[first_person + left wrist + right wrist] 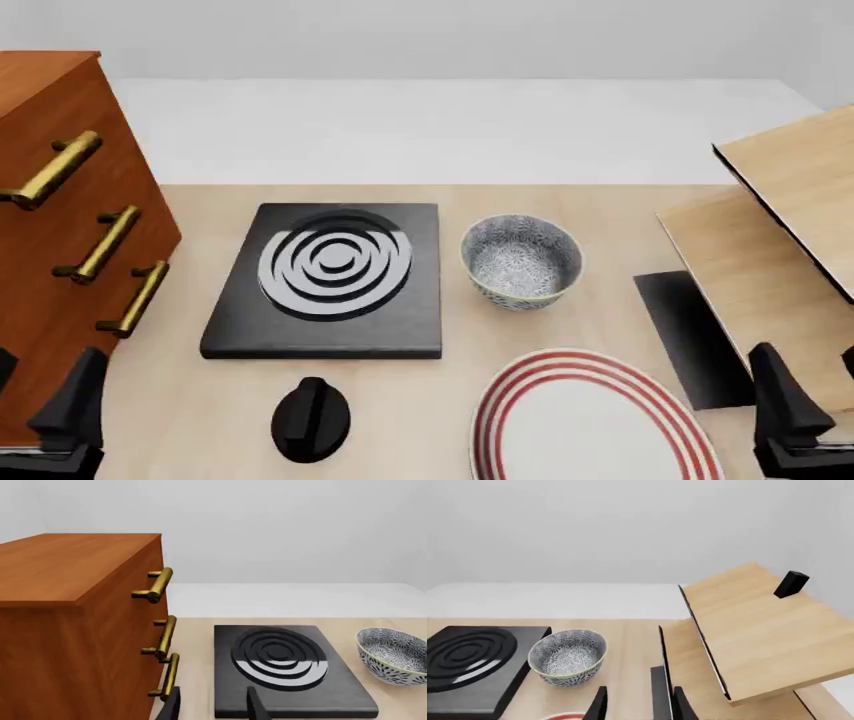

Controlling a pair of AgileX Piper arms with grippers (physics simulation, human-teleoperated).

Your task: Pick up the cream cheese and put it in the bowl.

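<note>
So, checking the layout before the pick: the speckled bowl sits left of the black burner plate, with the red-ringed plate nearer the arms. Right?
Not quite. In the front view the bowl sits right of the burner plate, not left. The red-ringed plate is indeed nearer the arms.

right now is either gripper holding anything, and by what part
Nothing is held. The left gripper and right gripper both stand open with bare space between the fingers. No cream cheese shows in any view.

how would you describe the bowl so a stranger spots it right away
Find the black stove slab with grey rings in the middle of the table. The bowl stands just right of it, beyond the red-ringed white plate. It alone is small, deep and round, covered in fine blue-and-white speckle.
</note>
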